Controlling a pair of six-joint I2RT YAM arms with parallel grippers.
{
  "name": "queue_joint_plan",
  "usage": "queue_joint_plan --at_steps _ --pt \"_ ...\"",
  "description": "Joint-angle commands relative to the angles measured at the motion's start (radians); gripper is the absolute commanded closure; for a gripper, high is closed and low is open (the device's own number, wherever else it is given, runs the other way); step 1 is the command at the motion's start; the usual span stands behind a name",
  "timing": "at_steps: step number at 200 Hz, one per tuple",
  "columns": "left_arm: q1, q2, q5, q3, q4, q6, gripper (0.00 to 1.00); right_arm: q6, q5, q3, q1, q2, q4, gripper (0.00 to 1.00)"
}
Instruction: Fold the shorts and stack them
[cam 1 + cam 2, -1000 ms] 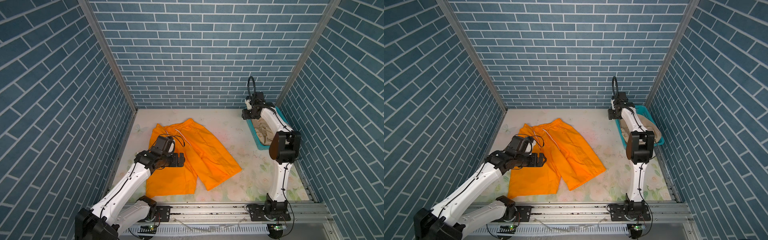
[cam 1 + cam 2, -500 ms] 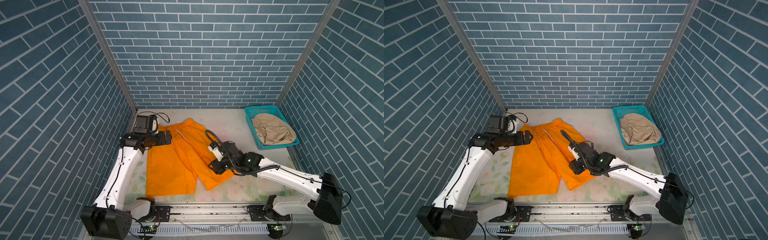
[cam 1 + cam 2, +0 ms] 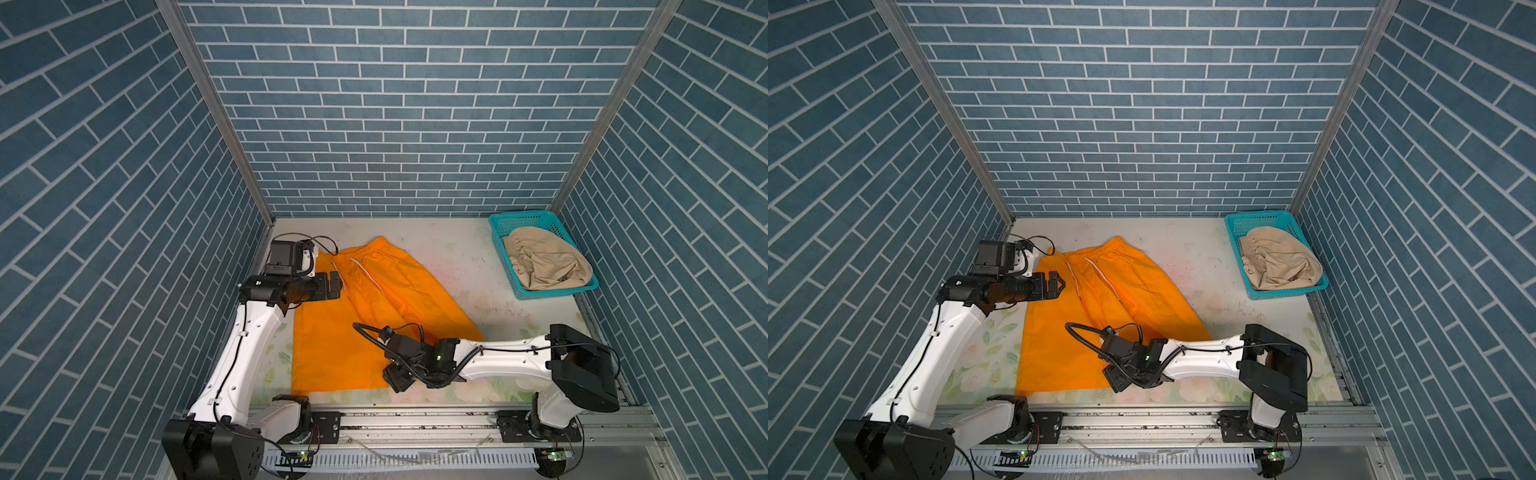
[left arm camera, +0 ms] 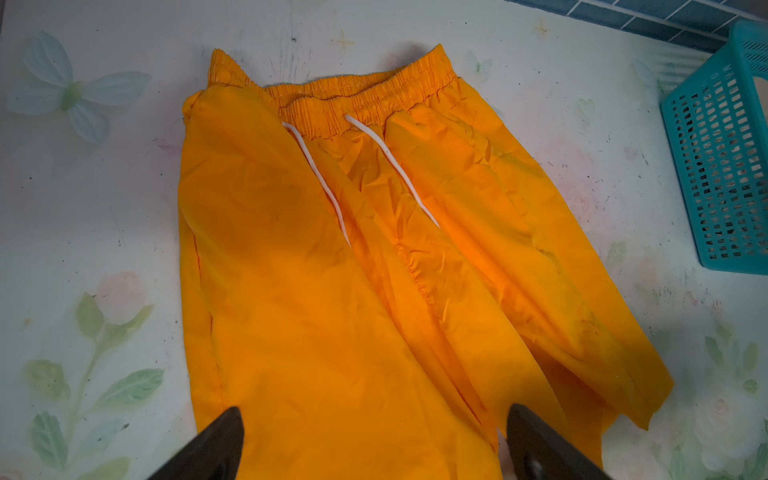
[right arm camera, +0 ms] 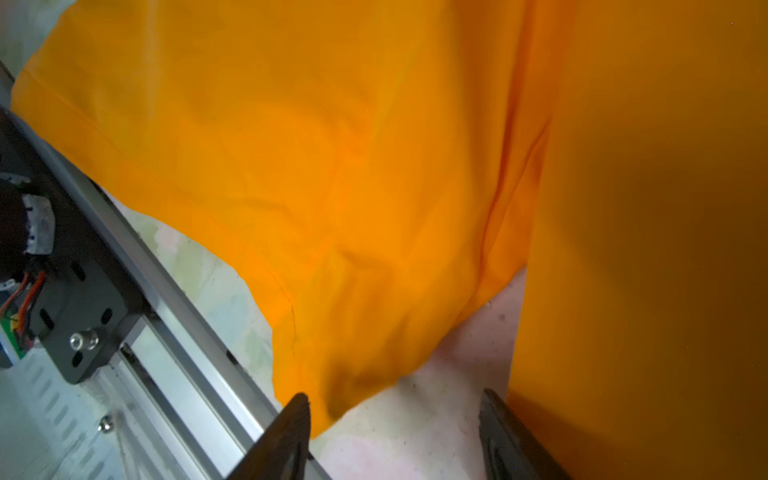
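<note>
The orange shorts (image 3: 374, 299) (image 3: 1100, 299) lie flat on the table, waistband toward the back wall and legs toward the front. My left gripper (image 3: 336, 284) (image 3: 1059, 284) hangs open over the left part of the waist; in the left wrist view its gripper (image 4: 376, 419) is spread wide above the orange cloth (image 4: 332, 270). My right gripper (image 3: 395, 382) (image 3: 1115, 382) is low near the front, at the hem between the two legs. In the right wrist view this gripper (image 5: 395, 419) is open over bare table, a hem corner (image 5: 332, 395) by one finger. The beige shorts (image 3: 544, 262) (image 3: 1279, 262) lie bunched in the basket.
A teal perforated basket (image 3: 552, 291) (image 3: 1287, 291) (image 4: 723, 166) stands at the back right corner. A metal rail (image 3: 415, 419) (image 5: 166, 291) runs along the table's front edge, close to the right gripper. Brick-patterned walls enclose the left, back and right sides.
My right arm left the basket, swung over the orange shorts and came down to the hem by the front rail, jaws wider. The left gripper moved back to the waistband.
</note>
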Motion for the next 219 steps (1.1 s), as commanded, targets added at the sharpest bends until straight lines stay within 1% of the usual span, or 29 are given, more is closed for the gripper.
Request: queue_joint_plan --at_steps 1,20,37,44,59,67,76,92,102,112,125,138,158,181,206,219 --pt "0.006 0.001 -0.014 -0.011 0.016 0.025 0.00 0.061 -0.010 0.033 0.005 0.035 0.032 0.34" --pt "0.006 0.022 0.004 -0.004 0.034 0.031 0.00 0.081 -0.007 0.044 0.005 0.072 0.013 0.34" --pt "0.004 0.063 0.021 0.029 0.033 0.040 0.00 0.095 0.009 0.052 0.002 0.088 -0.021 0.41" --pt "0.004 0.082 0.019 0.046 0.030 0.037 0.00 0.104 0.022 0.048 -0.001 0.084 -0.029 0.45" --pt "0.003 0.118 0.016 0.083 0.035 0.035 0.00 0.118 0.034 0.016 -0.009 0.056 -0.018 0.56" --pt "0.001 0.132 0.013 0.097 0.049 0.033 0.00 0.126 0.037 -0.006 -0.017 0.041 -0.005 0.64" --pt "-0.002 0.152 0.028 0.109 0.074 0.047 0.00 0.132 0.027 -0.035 -0.028 0.029 0.016 0.71" --pt "-0.003 0.194 0.007 0.130 0.121 0.052 0.00 0.137 -0.001 -0.079 -0.063 0.023 0.049 0.90" --pt "-0.003 0.229 -0.012 0.139 0.153 0.046 0.00 0.131 -0.009 -0.099 -0.081 0.025 0.051 1.00" --pt "-0.003 0.272 -0.012 0.153 0.190 0.049 0.00 0.127 -0.020 -0.112 -0.100 0.025 0.046 1.00" --pt "-0.004 0.340 0.015 0.183 0.225 0.066 0.00 0.117 -0.036 -0.128 -0.117 0.020 0.041 1.00" --pt "-0.006 0.418 0.025 0.242 0.227 0.079 0.00 0.105 -0.035 -0.139 -0.124 0.009 0.022 1.00" --pt "-0.019 0.537 0.054 0.325 0.245 0.126 0.00 0.090 -0.037 -0.159 -0.135 -0.013 0.007 1.00" --pt "-0.039 0.690 0.080 0.432 0.229 0.181 0.00 0.078 -0.042 -0.176 -0.144 -0.041 0.003 1.00" --pt "-0.045 0.842 0.181 0.509 0.228 0.225 0.02 0.078 -0.038 -0.189 -0.164 -0.065 -0.003 1.00" --pt "-0.045 0.908 0.205 0.533 0.233 0.225 0.02 0.076 -0.036 -0.196 -0.181 -0.074 -0.009 1.00"
